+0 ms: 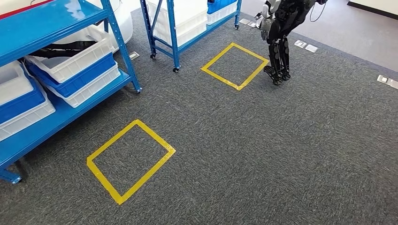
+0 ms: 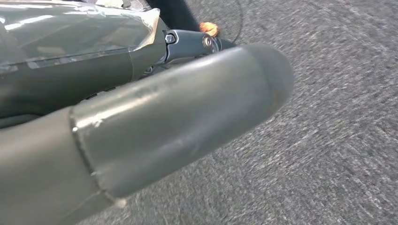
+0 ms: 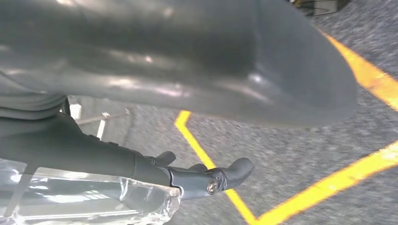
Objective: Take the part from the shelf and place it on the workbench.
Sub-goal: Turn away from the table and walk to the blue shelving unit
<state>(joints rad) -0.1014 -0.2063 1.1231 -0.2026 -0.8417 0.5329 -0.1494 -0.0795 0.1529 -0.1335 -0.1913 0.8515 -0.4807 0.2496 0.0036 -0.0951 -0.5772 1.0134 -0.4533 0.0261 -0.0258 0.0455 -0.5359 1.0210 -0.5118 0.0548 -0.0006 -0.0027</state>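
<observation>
Two yellow tape squares mark the grey carpet (image 1: 281, 154), a near one (image 1: 112, 140) at the left and a far one (image 1: 217, 56) toward the middle. Two blue shelf units stand along the left: the near shelf (image 1: 119, 44) and a far shelf (image 1: 171, 33) on castors. On the near shelf sit two stacks of three bins each, white over blue over white; the right stack (image 1: 70, 65) is whole, while the left stack (image 1: 19, 101) is cut off by the frame edge. One dark item (image 1: 65, 48) lies in the top white bin of the right stack, too hidden by the shelf board to name, so I cannot tell whether it is the part or where the part lies. One other robot (image 1: 279, 33) stands far right, cut off above the waist.

The right robot hand (image 3: 141, 117) is released: carpet and tape show in the gap between the thick thumb and the dark fingers (image 3: 220, 178). Clear film (image 3: 94, 201) lies along those fingers. The left robot hand (image 2: 141, 108) shows the same clear film (image 2: 70, 28); its thumb hides the gap, so its state cannot be told.
</observation>
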